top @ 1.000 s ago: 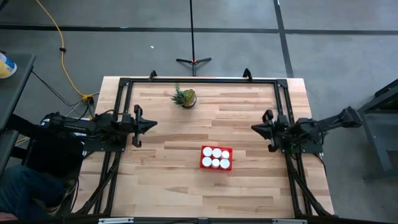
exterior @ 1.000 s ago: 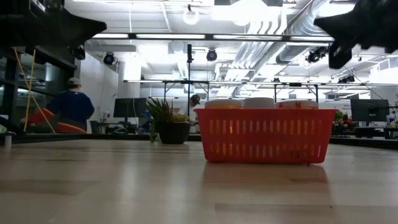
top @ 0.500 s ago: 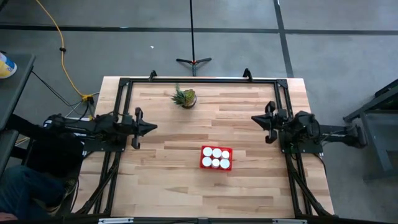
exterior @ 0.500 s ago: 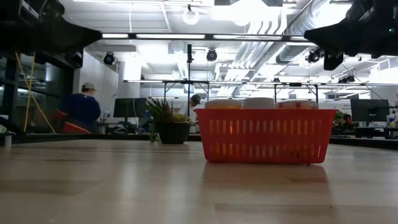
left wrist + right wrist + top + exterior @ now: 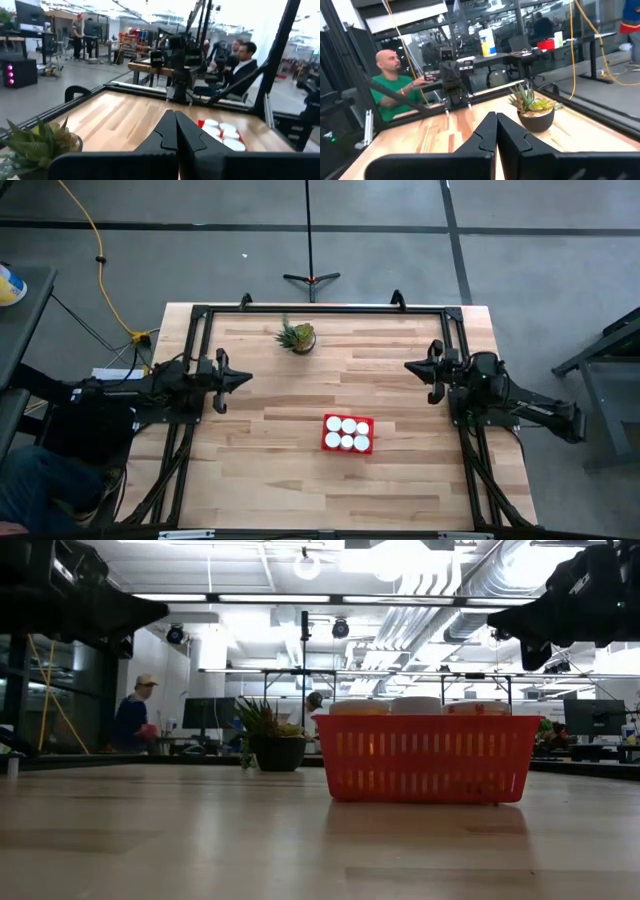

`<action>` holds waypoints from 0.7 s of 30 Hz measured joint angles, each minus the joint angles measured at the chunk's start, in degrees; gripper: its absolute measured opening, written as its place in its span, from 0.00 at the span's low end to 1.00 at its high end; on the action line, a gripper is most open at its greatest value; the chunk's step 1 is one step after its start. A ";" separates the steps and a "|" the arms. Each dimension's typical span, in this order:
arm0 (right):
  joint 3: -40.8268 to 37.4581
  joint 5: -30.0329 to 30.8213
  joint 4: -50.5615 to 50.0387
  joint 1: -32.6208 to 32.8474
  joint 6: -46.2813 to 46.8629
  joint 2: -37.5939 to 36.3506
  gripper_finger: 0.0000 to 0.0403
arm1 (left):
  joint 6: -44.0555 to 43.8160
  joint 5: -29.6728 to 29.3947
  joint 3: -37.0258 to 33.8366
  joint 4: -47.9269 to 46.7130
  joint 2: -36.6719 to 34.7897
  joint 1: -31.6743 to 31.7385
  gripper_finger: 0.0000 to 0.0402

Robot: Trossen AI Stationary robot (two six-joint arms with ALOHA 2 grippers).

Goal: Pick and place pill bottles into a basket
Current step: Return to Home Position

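Though left gripper (image 5: 246,379) and right gripper (image 5: 409,367), jaws pressed together, flank the table's (image 5: 280,475) side edges, a stray swing could tip the basket (image 5: 325,446).

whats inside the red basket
Six small white round-capped pill bottles fill the red mesh plastic basket, two rows of three. Their bodies and the basket floor are covered.

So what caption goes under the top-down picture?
Six pill bottles fill the red basket; the left gripper and right gripper wait shut at opposite edges of the table.
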 joint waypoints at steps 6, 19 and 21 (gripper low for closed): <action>-1.86 -0.87 -1.22 -0.80 -1.44 -0.17 0.00 | 1.35 -1.50 -0.05 -4.28 0.05 0.30 0.06; -2.05 -2.09 -0.35 -0.74 -5.07 -0.31 0.00 | 1.30 -0.72 -0.11 -4.76 0.07 0.28 0.06; -2.05 -2.09 -0.78 -0.74 -6.21 -0.28 0.00 | 2.54 -1.64 -0.11 -4.70 0.07 0.30 0.06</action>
